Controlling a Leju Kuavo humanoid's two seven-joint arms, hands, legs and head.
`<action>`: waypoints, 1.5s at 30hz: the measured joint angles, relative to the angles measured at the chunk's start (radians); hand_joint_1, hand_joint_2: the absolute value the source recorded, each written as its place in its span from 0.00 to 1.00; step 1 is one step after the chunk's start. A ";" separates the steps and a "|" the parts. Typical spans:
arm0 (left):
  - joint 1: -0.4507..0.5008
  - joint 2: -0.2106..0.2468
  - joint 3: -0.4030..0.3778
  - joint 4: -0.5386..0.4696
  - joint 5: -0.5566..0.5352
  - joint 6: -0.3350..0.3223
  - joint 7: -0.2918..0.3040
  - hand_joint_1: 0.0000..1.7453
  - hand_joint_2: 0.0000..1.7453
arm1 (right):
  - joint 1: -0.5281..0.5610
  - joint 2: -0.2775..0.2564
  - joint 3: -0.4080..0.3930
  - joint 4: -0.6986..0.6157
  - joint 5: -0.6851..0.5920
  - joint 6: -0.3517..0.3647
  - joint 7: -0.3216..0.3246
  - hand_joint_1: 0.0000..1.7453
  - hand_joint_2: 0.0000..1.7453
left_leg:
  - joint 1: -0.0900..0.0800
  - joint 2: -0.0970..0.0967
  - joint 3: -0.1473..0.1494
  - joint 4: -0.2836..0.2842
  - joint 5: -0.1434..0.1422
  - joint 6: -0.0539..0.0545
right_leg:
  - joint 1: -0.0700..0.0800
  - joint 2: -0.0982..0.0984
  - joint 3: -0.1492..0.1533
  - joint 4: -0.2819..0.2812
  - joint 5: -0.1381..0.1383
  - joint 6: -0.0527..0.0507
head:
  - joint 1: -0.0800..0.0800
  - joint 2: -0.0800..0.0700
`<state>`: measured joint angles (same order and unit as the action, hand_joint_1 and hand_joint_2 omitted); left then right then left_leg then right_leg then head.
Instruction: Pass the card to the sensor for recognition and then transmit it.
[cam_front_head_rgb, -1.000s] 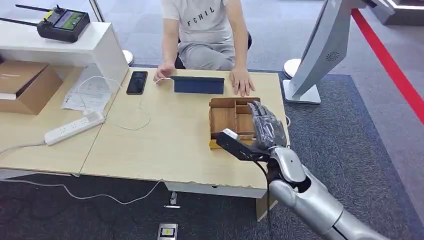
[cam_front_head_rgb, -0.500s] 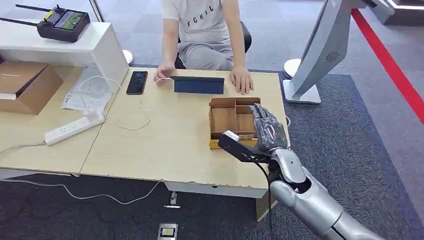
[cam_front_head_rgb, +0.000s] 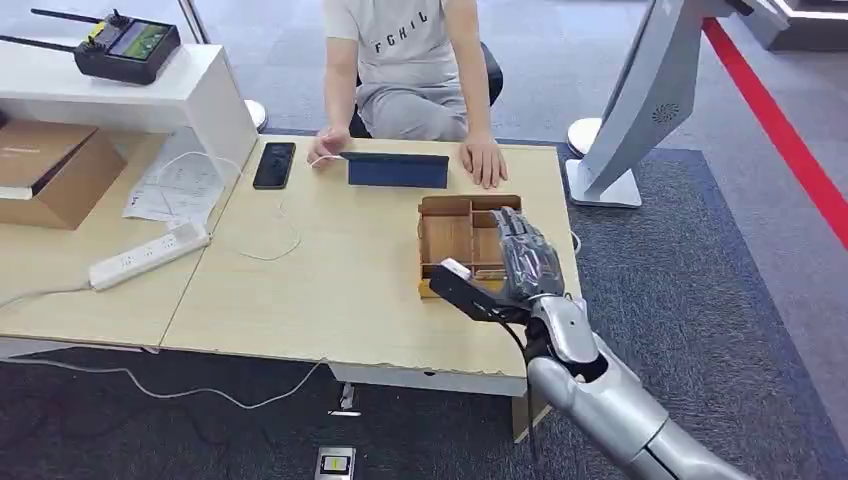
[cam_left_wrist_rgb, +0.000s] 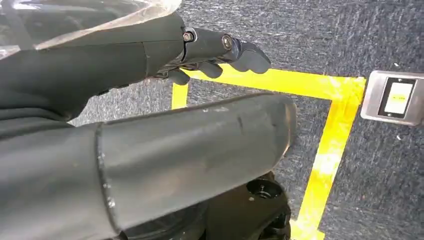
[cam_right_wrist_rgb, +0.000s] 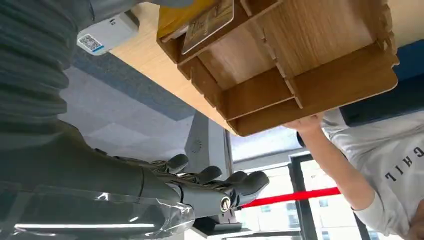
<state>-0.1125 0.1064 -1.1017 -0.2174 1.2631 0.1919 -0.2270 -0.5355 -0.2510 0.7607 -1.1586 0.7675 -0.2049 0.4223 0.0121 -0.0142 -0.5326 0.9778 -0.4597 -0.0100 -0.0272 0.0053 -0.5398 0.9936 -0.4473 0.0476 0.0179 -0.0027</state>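
Right hand edged left and slightly down, fingers apart, empty, above wooden tray. Card in tray, ungrasped. Left hand empty, hanging. Sensor pass, handover remain.

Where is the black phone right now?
In the head view the black phone lies flat on the table's far left part, beside the person's hand.

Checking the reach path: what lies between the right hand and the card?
Nothing: right wrist view shows open air from the right hand to the card in the organizer.

wooden tray on table; tablet behind tray; phone left of tablet
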 joint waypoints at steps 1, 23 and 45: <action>-0.003 0.001 0.000 0.000 0.000 0.000 0.000 0.00 0.00 | 0.000 0.003 0.000 0.006 0.000 -0.002 -0.001 0.00 1.00 | 0.000 0.000 0.000 0.000 0.000 0.000 | 0.000 0.000 0.000 0.000 0.000 0.000 | 0.000 0.000; -0.036 0.024 0.000 0.000 -0.018 0.000 0.016 0.00 0.00 | -0.013 0.034 -0.016 0.161 -0.022 -0.053 -0.059 0.00 1.00 | 0.000 0.000 0.000 0.000 0.000 0.000 | 0.000 0.000 0.000 0.000 0.000 0.000 | 0.000 0.000; -0.039 0.024 0.000 0.000 -0.018 0.002 0.014 0.00 0.00 | -0.061 0.071 -0.010 0.319 -0.029 -0.079 -0.111 0.00 1.00 | 0.000 0.000 0.000 0.000 0.000 0.000 | 0.000 0.000 0.000 0.000 0.000 0.000 | 0.000 0.000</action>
<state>-0.1519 0.1308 -1.1021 -0.2174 1.2448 0.1934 -0.2125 -0.5964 -0.1801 0.7504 -0.8400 0.7385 -0.2838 0.3117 0.0121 -0.0142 -0.5328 0.9778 -0.4596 -0.0100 -0.0272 0.0053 -0.5399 0.9937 -0.4473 0.0476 0.0179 -0.0027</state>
